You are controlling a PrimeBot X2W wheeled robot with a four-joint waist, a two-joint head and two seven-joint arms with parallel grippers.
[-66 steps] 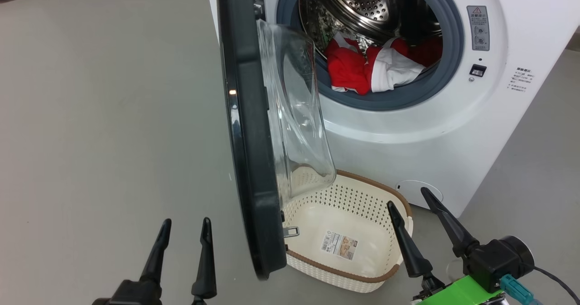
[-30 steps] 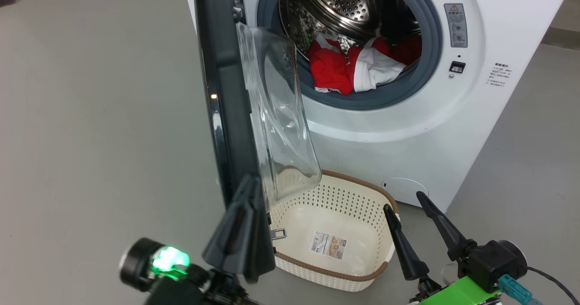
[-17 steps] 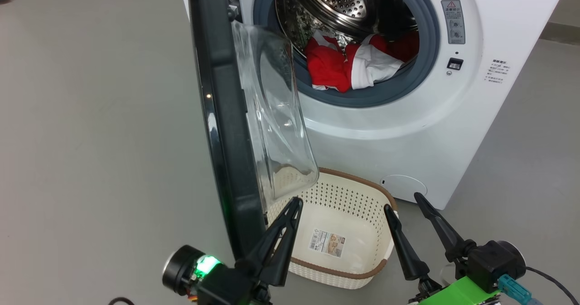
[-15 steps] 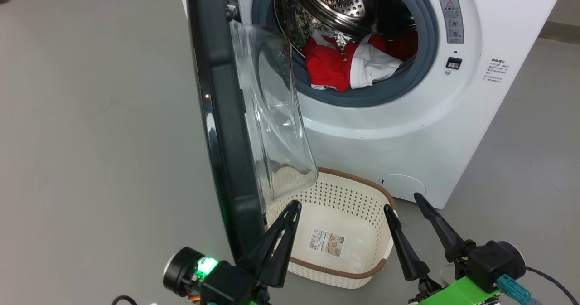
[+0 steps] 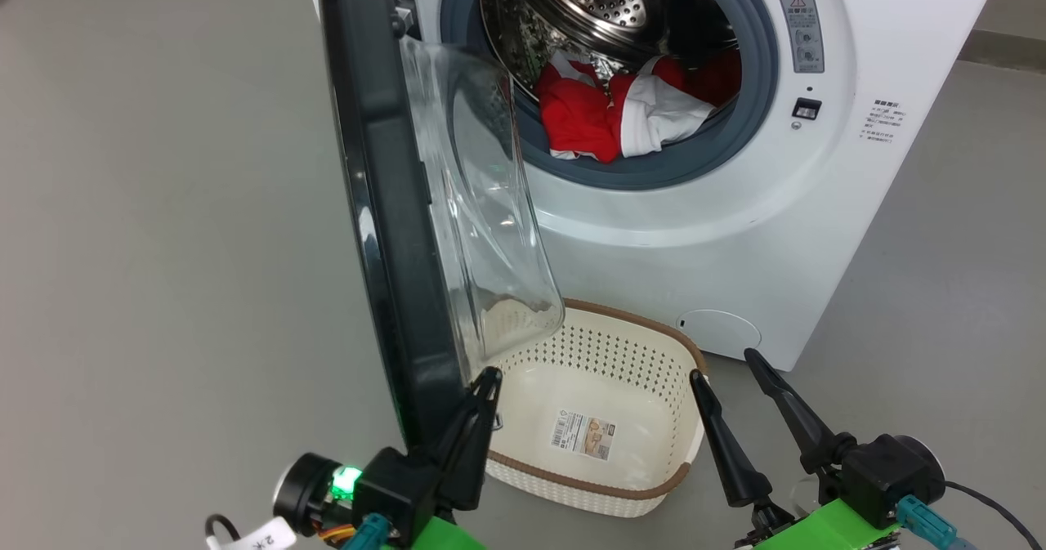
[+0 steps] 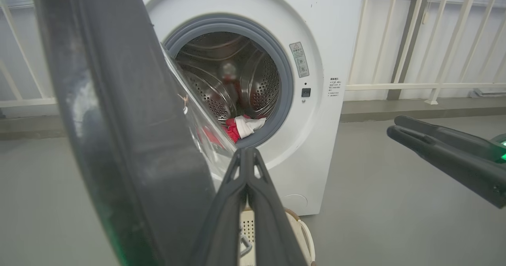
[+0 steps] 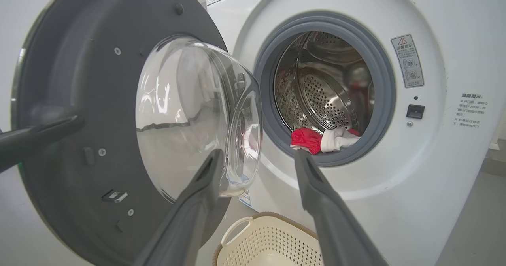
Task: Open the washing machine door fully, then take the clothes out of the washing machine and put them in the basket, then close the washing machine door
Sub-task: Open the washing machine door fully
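Left pincer (image 5: 484, 382) clenched empty beside round black-rimmed glass door (image 5: 384, 207), right pincer (image 5: 721, 365) spread; door partly open, red-white fabric clothes (image 5: 582, 117) inside white washing machine (image 5: 735, 231), cream perforated plastic basket (image 5: 645, 326) empty.

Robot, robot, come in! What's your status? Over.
Left gripper shut, at inner face of black-rimmed round glass door; right gripper open. Red-and-white clothes inside white washing machine. Door partly open, overhanging cream perforated basket.

Your clothes (image 5: 621, 113) lie in the washing machine (image 5: 735, 231); the washing machine door (image 5: 384, 207) stands at its left, the basket (image 5: 605, 352) near, before it.
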